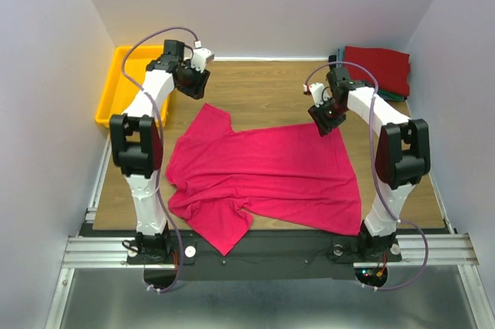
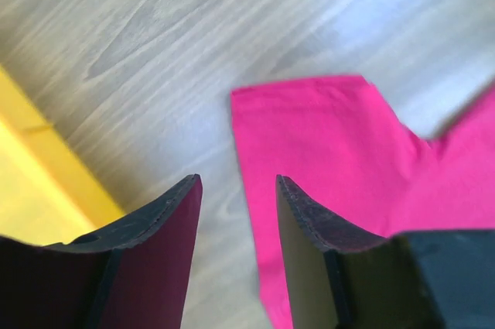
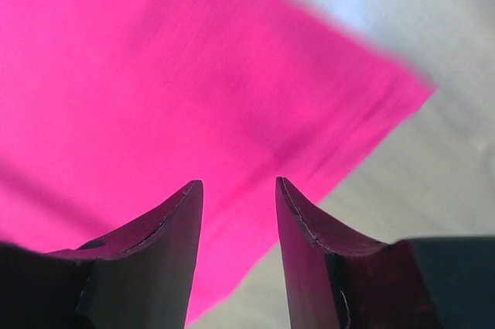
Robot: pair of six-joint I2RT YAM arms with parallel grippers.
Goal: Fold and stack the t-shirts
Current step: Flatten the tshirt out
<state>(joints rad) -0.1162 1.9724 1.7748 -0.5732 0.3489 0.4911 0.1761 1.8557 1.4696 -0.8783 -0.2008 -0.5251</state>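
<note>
A crimson t-shirt lies spread on the wooden table, its near left part bunched and a sleeve hanging over the front edge. My left gripper is open and empty above the far sleeve. My right gripper is open and empty over the shirt's far right corner. Folded shirts, dark red on top of a teal-green and a dark one, are stacked at the back right.
A yellow plastic tray stands at the back left; its edge shows in the left wrist view. White walls close in the table on three sides. Bare wood lies between the grippers.
</note>
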